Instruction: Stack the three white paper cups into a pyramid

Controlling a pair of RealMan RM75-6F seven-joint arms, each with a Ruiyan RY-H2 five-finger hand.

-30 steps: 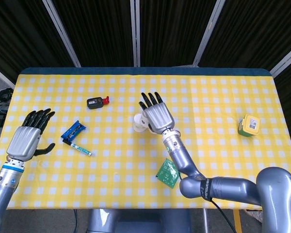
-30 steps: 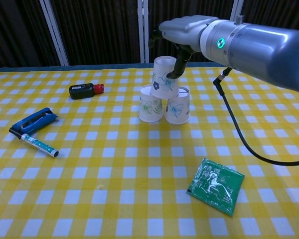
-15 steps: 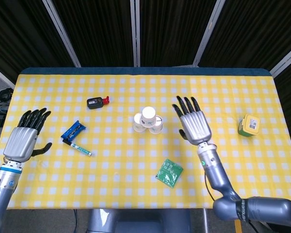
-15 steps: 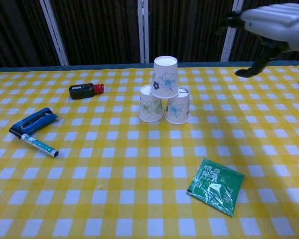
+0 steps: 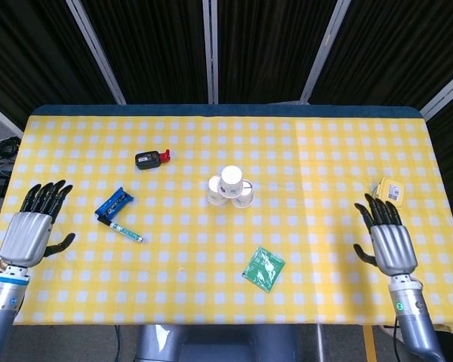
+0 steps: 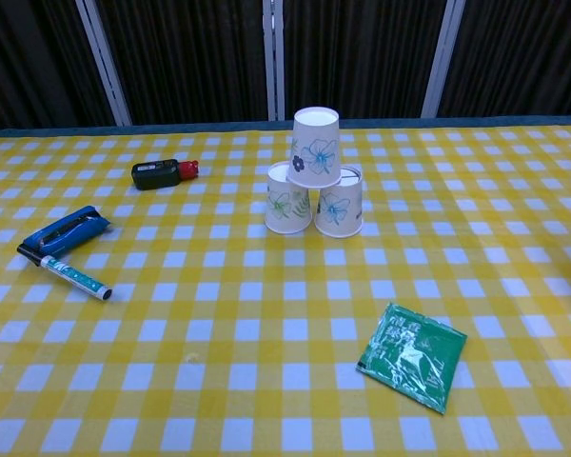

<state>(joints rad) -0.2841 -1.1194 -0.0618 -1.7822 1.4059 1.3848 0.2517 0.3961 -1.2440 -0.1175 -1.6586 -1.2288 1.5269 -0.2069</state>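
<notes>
At the middle of the checked table stands the cup pyramid — two upturned paper cups side by side, touching, with a third seated on their bases. The chest view shows this stacking plainly; the head view, from above, shows mostly the cup bases, but alone shows both hands. The left hand hangs at the table's left edge, well apart from the pyramid, fingers spread, holding nothing. The right hand is likewise released, at the right edge just beside the yellow box. Bare cloth surrounds the pyramid; the green packet, blue marker and black bottle lie clear of it. A second ago the right hand was open at the top cup — now it has withdrawn.
</notes>
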